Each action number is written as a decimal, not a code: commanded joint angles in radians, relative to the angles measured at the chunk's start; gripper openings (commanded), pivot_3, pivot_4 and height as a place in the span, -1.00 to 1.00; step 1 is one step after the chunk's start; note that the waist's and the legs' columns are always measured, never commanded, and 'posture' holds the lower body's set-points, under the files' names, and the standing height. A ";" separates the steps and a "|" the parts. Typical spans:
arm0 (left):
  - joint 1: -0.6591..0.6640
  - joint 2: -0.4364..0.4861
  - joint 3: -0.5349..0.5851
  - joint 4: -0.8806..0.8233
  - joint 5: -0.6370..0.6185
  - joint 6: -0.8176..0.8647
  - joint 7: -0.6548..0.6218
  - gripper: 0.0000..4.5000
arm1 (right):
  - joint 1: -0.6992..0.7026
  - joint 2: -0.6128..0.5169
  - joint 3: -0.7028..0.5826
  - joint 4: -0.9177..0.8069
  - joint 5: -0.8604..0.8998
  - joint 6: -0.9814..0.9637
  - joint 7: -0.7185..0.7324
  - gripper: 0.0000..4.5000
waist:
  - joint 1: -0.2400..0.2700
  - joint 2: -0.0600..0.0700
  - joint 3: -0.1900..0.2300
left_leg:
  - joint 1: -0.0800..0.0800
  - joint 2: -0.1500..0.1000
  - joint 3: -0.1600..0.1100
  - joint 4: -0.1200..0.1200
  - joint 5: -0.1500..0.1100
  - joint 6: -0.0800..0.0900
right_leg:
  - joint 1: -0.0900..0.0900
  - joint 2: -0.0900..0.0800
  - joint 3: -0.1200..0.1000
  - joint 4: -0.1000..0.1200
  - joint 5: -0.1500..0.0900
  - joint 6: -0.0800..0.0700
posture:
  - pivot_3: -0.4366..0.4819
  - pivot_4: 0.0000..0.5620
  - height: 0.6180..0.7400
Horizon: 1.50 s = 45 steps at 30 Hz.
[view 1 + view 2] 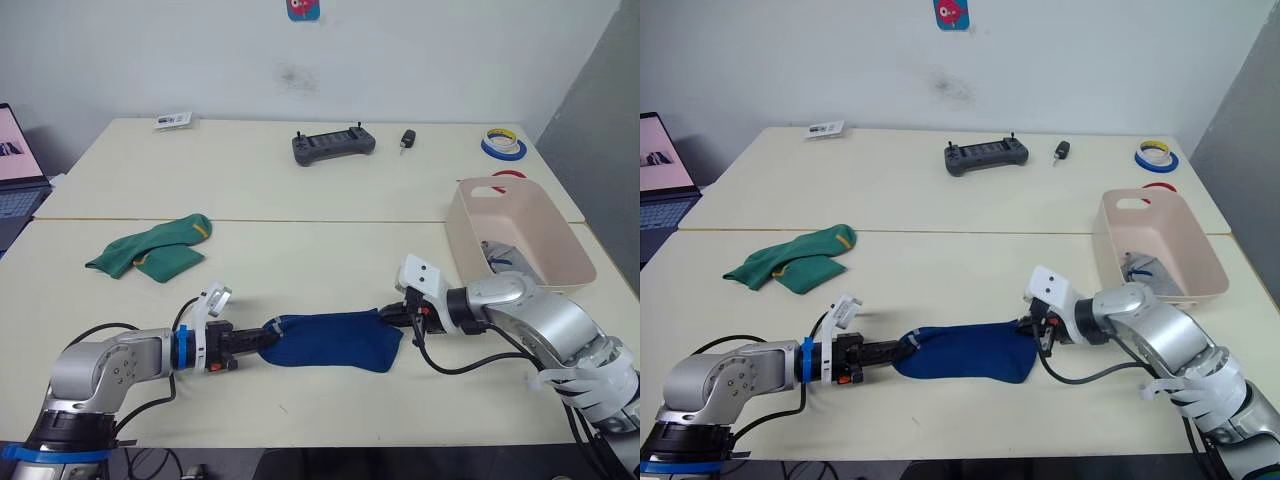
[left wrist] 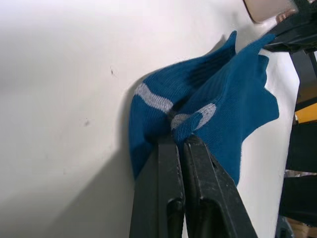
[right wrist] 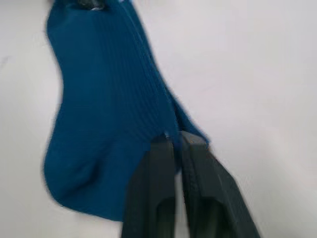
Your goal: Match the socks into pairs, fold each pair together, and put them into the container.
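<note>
Two royal blue socks (image 1: pixel 330 341) lie stacked on the near table, stretched between both grippers. My left gripper (image 1: pixel 268 331) is shut on their left end, and the left wrist view shows the fingers (image 2: pixel 171 163) pinching the blue fabric (image 2: pixel 218 114). At the right end my right gripper (image 1: pixel 393 315) is starting to open on the socks (image 3: pixel 109 124). Two green socks (image 1: pixel 152 251) with yellow marks lie together at the left of the table. The pale pink container (image 1: pixel 520 232) stands at the right, with a light grey sock (image 1: pixel 502 254) inside it.
A dark grey handheld controller (image 1: pixel 333 145) and a small black key fob (image 1: pixel 407 140) lie at the back. Tape rolls (image 1: pixel 502 146) sit at the back right, a label (image 1: pixel 173 121) at the back left. A laptop (image 1: pixel 18 160) stands at the left edge.
</note>
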 commanded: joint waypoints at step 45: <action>0.022 0.158 0.233 -0.038 -0.049 -0.099 -0.057 0.15 | 0.464 0.151 -0.248 -0.315 0.052 -0.122 -0.242 0.07 | 0.003 0.001 -0.001 | 0.001 0.000 0.000 -0.001 0.000 0.000 | 0.000 0.000 0.000 -0.001 0.000 0.000 | -0.05 -0.47 1.00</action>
